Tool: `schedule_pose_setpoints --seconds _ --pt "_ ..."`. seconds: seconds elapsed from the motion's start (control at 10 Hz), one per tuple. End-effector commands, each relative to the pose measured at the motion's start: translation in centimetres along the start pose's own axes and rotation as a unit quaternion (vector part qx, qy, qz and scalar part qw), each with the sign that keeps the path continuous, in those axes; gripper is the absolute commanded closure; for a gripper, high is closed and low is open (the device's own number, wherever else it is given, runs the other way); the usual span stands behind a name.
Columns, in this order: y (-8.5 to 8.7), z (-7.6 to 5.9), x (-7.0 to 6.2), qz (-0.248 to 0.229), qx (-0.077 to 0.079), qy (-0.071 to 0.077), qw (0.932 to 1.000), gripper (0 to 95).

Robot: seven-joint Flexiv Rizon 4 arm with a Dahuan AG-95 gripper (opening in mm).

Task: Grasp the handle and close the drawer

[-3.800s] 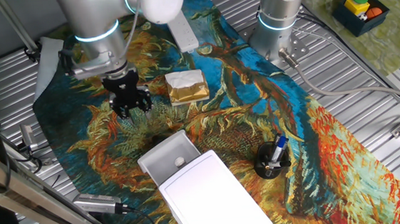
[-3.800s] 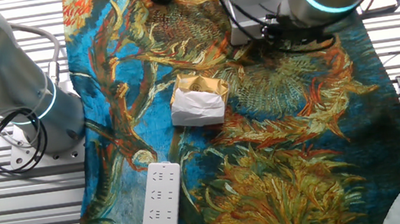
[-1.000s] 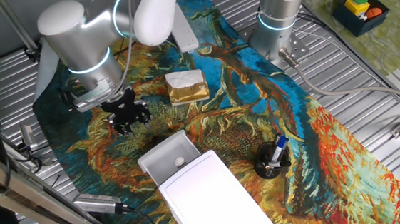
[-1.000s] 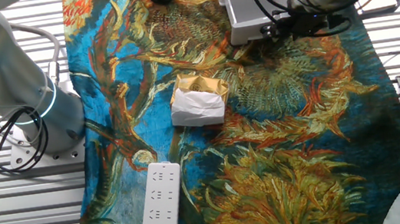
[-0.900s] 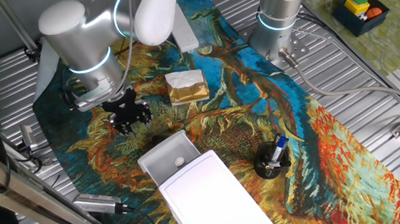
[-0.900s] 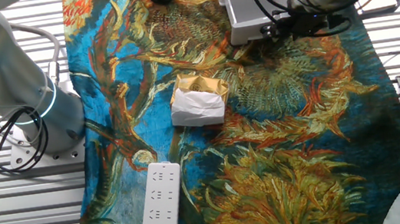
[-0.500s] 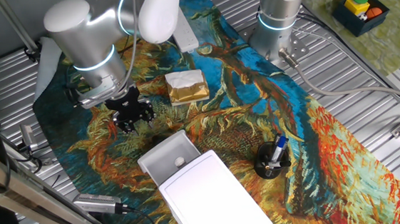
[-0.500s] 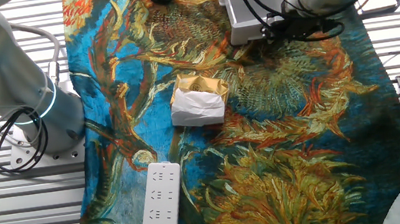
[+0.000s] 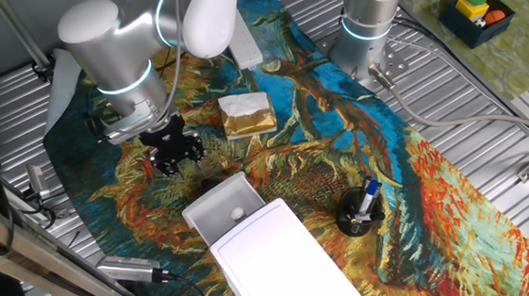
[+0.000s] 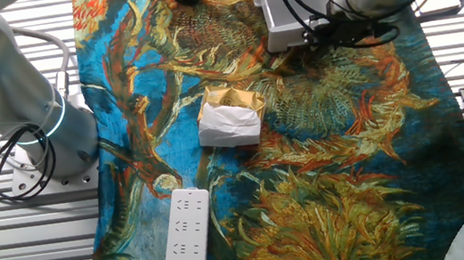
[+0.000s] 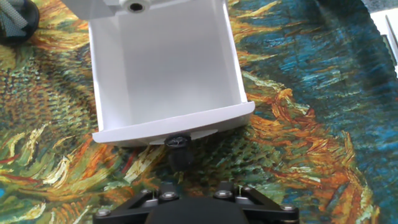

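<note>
The drawer (image 9: 220,206) is a shallow white tray standing pulled out of its flat-topped white box (image 9: 283,258); it is empty. In the hand view the drawer (image 11: 161,68) fills the upper middle, with its small dark knob handle (image 11: 177,142) centred on the front lip. The handle (image 9: 209,184) also shows as a dark spot at the tray's front. My gripper (image 9: 173,157) hangs above the cloth, a short way in front of the handle and apart from it. Its black fingers look spread, with nothing between them. The gripper's black base and fingers show at the bottom of the hand view.
A tan-and-white block (image 9: 247,114) lies behind the gripper. A white power strip (image 9: 242,41) lies at the far end of the cloth, and a black pen cup (image 9: 359,211) to the right of the box. A second arm's base (image 9: 368,26) stands at the back right.
Over the last second my gripper shifted slightly down and toward the drawer front. In the last half second nothing moved. The drawer has stayed pulled out.
</note>
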State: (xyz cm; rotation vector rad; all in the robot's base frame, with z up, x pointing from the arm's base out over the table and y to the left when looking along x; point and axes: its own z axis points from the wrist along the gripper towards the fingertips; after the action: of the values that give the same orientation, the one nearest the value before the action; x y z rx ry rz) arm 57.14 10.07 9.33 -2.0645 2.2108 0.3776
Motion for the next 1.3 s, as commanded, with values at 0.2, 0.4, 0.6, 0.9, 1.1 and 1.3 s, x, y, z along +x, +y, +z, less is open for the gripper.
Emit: schedule_pose_setpoints --seconds 0.2,0.4,0.6,0.9,1.1,1.3 --pt "0.1 0.4 -0.2 0.005 0.000 -0.002 1.0000 57.0" --pt "0.0 0.7 -0.6 0.006 0.000 -0.006 1.0000 57.0" --pt "0.0 1.0 -0.8 0.006 0.000 -0.006 1.0000 57.0" --pt "0.1 1.5 -1.1 0.008 0.001 -0.007 0.9999 57.0" --pt "0.2 1.8 -1.2 0.010 0.001 -0.010 0.9999 57.0" --pt "0.4 1.9 -1.2 0.009 0.002 -0.015 0.9998 57.0"
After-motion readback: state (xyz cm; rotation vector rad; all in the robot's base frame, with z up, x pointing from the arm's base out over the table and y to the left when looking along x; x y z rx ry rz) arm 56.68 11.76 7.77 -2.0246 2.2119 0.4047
